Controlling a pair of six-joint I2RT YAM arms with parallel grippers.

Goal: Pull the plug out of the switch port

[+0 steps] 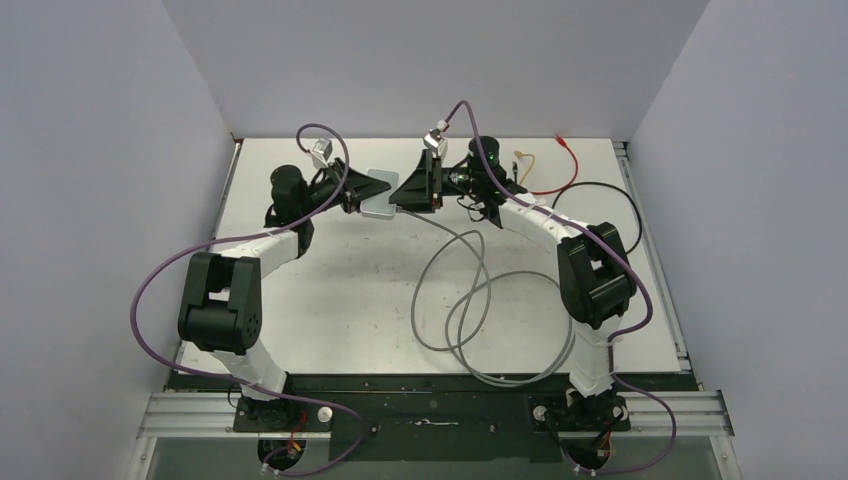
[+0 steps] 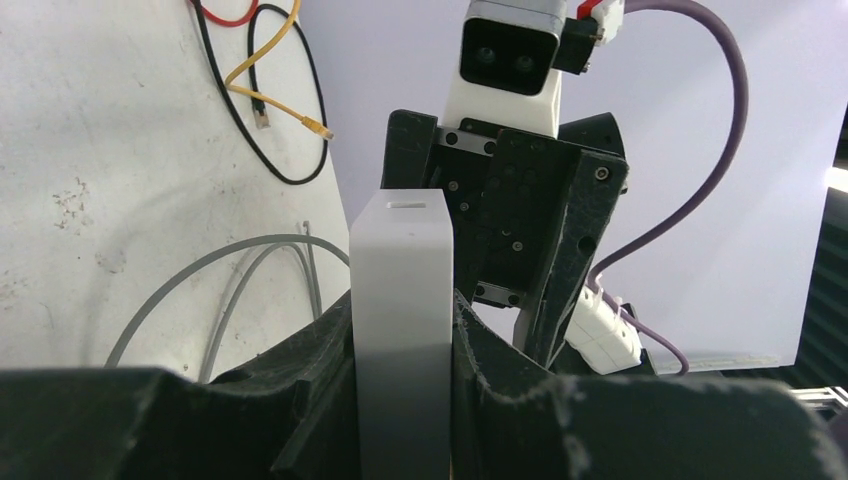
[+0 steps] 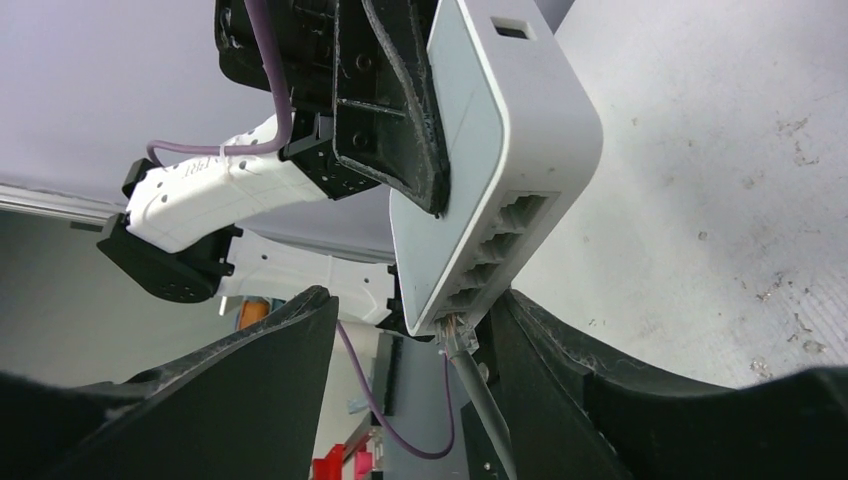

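The light-grey switch (image 1: 372,192) is held off the table at the back centre, clamped edge-on between my left gripper's (image 2: 402,335) jaws. In the right wrist view the switch (image 3: 500,130) shows its row of sockets (image 3: 495,245). A clear plug (image 3: 460,335) on a grey cable (image 3: 485,410) sits in the lowest socket. My right gripper (image 3: 415,345) is open, its jaws on either side of the plug, the right finger (image 3: 570,370) close beside it. From above, the right gripper (image 1: 398,195) faces the switch's socket edge.
The grey cable (image 1: 470,290) loops over the middle of the table. Red (image 1: 562,145), yellow (image 1: 527,160) and black (image 1: 600,195) cables lie at the back right. Purple camera cables arch over both arms. Grey walls enclose the table.
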